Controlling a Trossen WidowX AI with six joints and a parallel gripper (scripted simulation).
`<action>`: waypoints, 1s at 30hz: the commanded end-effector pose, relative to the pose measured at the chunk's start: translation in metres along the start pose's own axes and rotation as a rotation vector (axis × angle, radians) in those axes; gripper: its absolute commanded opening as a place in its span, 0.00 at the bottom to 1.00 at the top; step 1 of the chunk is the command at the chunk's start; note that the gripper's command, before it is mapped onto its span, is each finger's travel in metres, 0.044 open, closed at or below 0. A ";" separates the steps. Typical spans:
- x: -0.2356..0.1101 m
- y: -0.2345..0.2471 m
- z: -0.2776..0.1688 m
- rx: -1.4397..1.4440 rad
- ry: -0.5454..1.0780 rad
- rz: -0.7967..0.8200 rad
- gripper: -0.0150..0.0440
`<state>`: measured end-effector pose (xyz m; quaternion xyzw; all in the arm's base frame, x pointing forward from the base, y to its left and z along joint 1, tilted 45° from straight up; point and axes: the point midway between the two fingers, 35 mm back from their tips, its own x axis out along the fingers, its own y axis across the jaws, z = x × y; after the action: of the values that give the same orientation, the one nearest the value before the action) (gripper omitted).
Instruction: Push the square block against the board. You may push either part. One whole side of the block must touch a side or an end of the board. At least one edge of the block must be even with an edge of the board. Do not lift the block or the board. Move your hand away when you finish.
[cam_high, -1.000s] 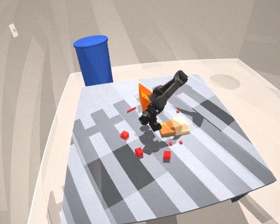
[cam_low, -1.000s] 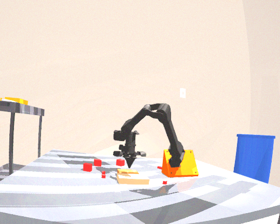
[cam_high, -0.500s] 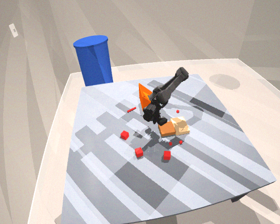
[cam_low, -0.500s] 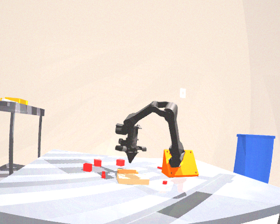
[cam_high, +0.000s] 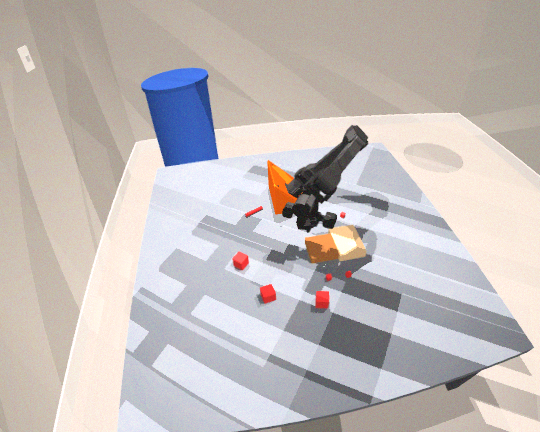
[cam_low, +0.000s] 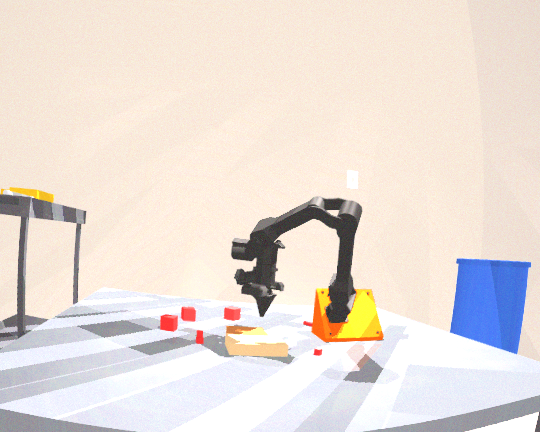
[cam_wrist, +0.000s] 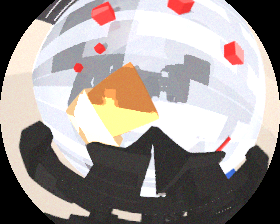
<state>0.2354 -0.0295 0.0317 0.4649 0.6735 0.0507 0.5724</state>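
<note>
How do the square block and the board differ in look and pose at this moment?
The square block is a darker orange-tan, while the board is pale cream. In the top view the block lies on the side nearer the red cubes, the board on the side farther from them. Both lie flat on the table, touching side by side, with the shut gripper above them and holding nothing.

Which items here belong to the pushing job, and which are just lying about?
Job: square block, board, hand (shut, empty).

Lying about: red cubes, small red bits, red stick, blue bin, side table.
</note>
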 end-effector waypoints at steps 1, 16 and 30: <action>0.001 0.005 -0.011 -0.121 0.004 0.004 0.25; 0.003 0.016 -0.049 -0.547 0.011 0.007 0.25; 0.058 0.019 -0.052 -0.567 0.012 0.012 0.25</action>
<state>0.2059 0.0432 0.0197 0.2870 0.6366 0.2438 0.6730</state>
